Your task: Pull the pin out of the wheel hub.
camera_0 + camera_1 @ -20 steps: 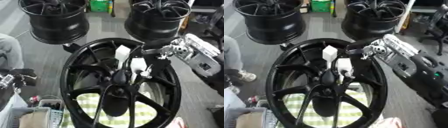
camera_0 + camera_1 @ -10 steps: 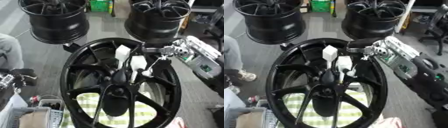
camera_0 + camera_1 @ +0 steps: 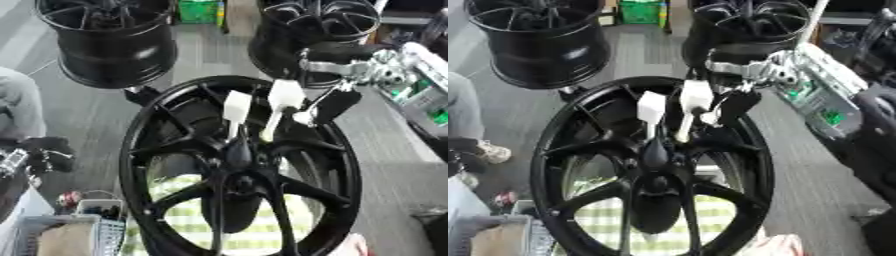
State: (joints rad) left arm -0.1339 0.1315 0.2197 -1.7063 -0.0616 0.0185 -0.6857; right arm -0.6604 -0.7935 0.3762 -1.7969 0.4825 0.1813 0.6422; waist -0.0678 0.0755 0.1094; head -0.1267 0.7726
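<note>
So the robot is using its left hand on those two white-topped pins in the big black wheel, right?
No: it is the right hand, reaching in from the right side of the left eye view. It is at the right-hand white-topped pin in the big black wheel; the other pin stands untouched.

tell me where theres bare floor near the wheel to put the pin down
Bare grey floor lies left of the wheel hub, between its rim and the person's leg, and to its right, below the right hand. It is crowded behind, where two black wheels stand, and at lower left by the basket.
</note>
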